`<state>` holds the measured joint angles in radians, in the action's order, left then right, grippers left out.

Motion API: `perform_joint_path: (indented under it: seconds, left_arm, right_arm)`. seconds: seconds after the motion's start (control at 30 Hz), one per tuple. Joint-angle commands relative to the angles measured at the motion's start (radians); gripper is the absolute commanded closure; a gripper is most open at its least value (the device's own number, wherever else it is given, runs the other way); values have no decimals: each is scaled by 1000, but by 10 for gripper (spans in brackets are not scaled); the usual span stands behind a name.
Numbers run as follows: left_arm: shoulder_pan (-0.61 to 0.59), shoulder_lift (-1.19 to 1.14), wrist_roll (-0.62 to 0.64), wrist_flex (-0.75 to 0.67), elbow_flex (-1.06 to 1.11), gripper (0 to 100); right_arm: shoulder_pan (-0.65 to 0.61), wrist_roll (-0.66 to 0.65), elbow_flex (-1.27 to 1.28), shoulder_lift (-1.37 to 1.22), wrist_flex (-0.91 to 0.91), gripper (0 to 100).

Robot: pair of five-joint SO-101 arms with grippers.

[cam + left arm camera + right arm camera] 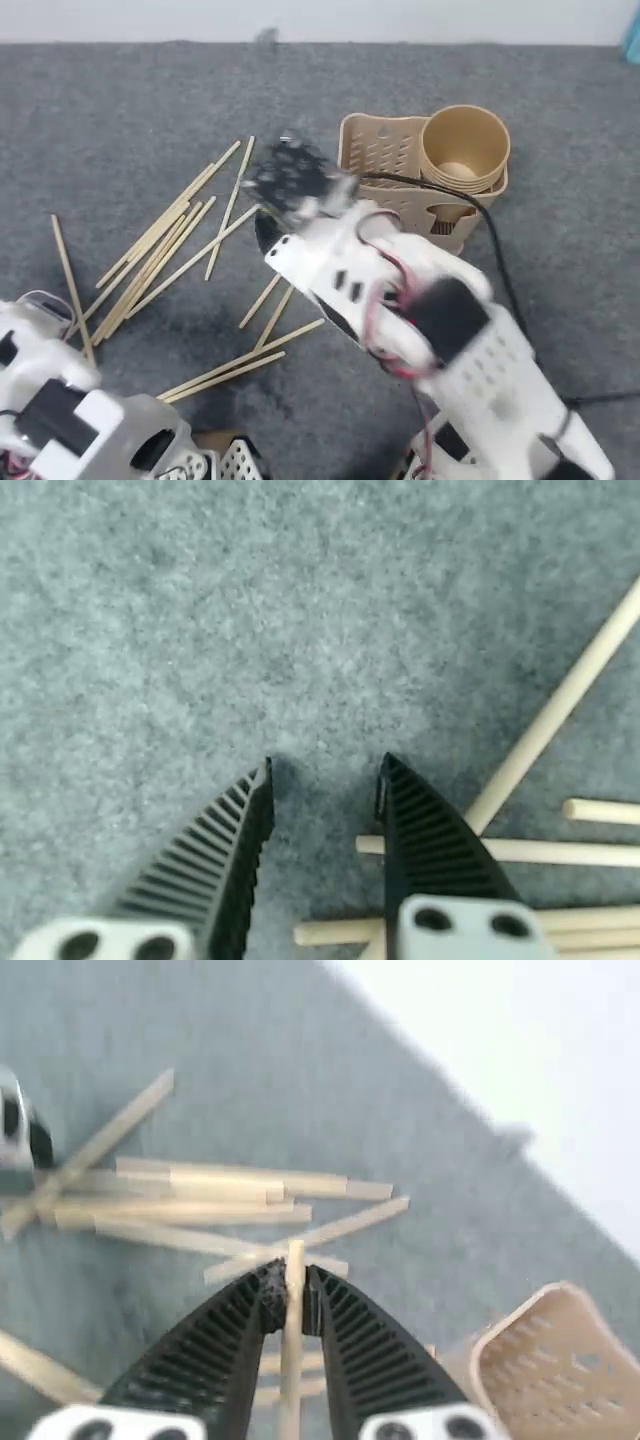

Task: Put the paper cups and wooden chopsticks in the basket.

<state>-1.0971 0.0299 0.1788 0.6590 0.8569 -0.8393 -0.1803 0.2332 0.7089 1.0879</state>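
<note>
The right gripper [292,1285] pinches one chopstick [289,1380] above the bench [560,120], at 9 o'clock from the basket [380,150] holding stacked cups [465,140]. The left gripper [326,770] is spread beside loose chopsticks [155,255] at the bench's 9 o'clock.

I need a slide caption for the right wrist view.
Right pincer shut on one chopstick, loose chopsticks and basket nearby.

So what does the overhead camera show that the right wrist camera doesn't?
Overhead adds the stacked paper cups sitting in the basket. The right wrist camera adds a close look at the right hand shut on one chopstick. Both share the loose chopsticks lying on the grey mat, and the basket's slotted wall.
</note>
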Motion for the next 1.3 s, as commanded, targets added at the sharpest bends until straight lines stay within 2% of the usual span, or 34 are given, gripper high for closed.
perform_joint_path:
  seconds: [0.0,0.17,0.4,0.53,0.67,0.8,0.97,1.27]
  left_arm:
    - [9,-3,11,2,-27,838]
    - [8,-3,9,2,-25,838]
    - [8,-3,9,2,-25,838]
    - [11,-2,9,2,-25,840]
    - [11,-2,6,2,-25,900]
    - [11,-2,5,3,-28,958]
    - [11,-2,5,3,-28,960]
    - [11,-2,5,3,-30,963]
  right_arm:
    - [13,104,-6,127,-56,991]
    - [79,275,61,242,-117,991]
    - [122,279,339,418,-234,991]
    - [196,281,374,498,-430,991]
    - [266,281,379,496,-624,991]
    - [360,287,379,440,-832,991]
    - [467,288,379,308,-1059,991]
    - [556,290,377,16,-1233,991]
